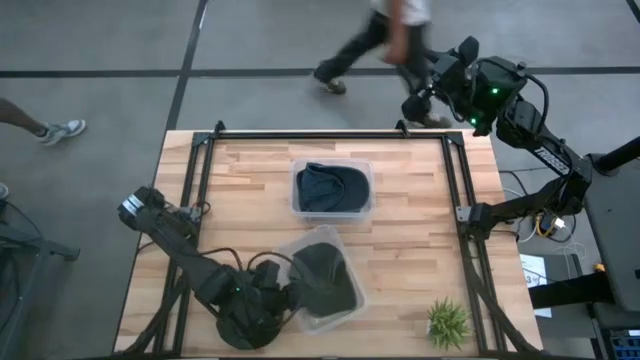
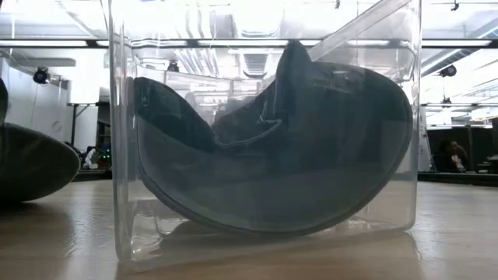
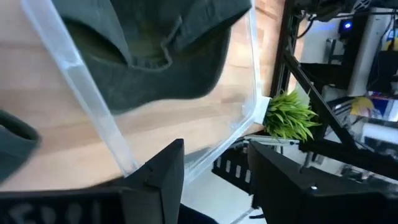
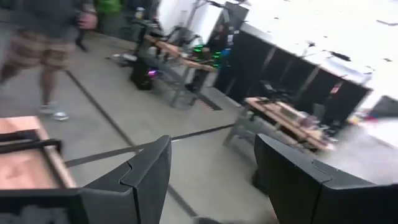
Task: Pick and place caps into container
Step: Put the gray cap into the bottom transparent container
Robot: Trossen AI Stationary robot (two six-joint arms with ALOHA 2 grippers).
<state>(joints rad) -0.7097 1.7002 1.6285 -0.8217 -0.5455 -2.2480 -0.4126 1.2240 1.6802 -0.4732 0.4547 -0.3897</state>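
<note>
Two clear plastic containers stand on the wooden table. The far one (image 1: 332, 190) holds a navy cap (image 1: 330, 186). The near one (image 1: 325, 282) sits askew and holds a dark olive cap (image 1: 326, 276), which also shows in the left wrist view (image 3: 155, 56) and the low view (image 2: 272, 155). Part of another dark cap shows beside it (image 3: 12, 143) (image 2: 31, 167). My left gripper (image 1: 283, 302) (image 3: 214, 177) is open over the near container's rim (image 3: 112, 137). My right gripper (image 1: 420, 100) (image 4: 211, 180) is open and empty beyond the table's far right corner, pointing into the room. My left gripper is open with its fingers over the near container's rim (image 3: 124, 162), close to a corner. I cannot tell whether a finger touches the rim.
A small green spiky plant (image 1: 447, 322) (image 3: 289, 115) stands at the near right corner. Black frame rails (image 1: 462, 210) run along the table's sides. A person (image 1: 385, 40) walks past beyond the far edge. Bare wood lies left of the far container.
</note>
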